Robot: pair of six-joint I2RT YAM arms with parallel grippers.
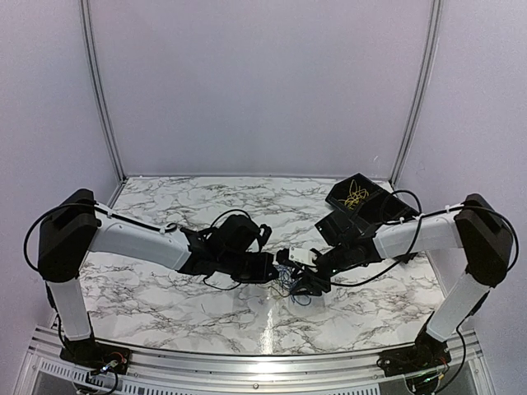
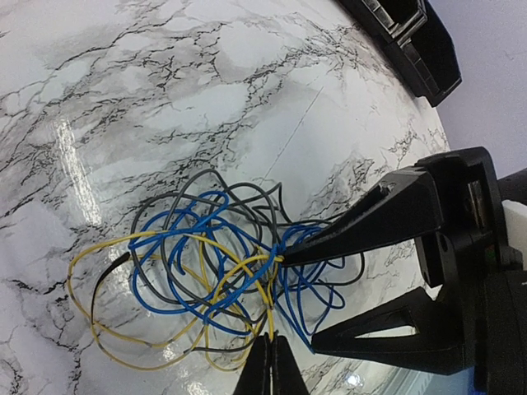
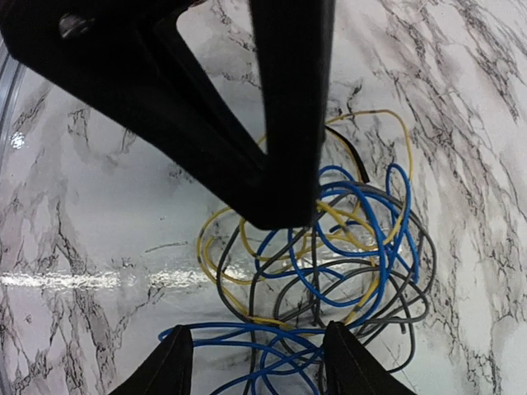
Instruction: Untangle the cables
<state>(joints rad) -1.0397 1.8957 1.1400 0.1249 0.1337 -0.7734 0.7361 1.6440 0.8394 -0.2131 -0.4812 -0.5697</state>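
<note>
My left gripper [image 2: 269, 362] is pinched fully shut at the near edge of the cables [image 2: 210, 263]. A yellow strand runs straight into its tips, so I judge it has hold of that wire. My right gripper [image 2: 300, 300] faces it from the opposite side, jaws standing well apart with nothing clamped. In its own wrist view, loops of blue lie between its fingers [image 3: 174, 366]. The cables sit on the marbled surface [image 2: 165, 90] directly between my two grippers. They are yellow, blue and dark grey wires crossed through one another in one loose nest, densest just in front of the right gripper's upper finger.

The wires look very thin, light and limp. I expect no stiffness to push against. I also expect the whole nest to drag along when one strand is pulled, and a strand to slip from the pinch unless caught squarely at the tips. The best hold, to my eye, is a single-colour loop at the outer rim, such as the wide yellow arc on the side away from my right gripper. A sharp tug could tighten the crossing.
</note>
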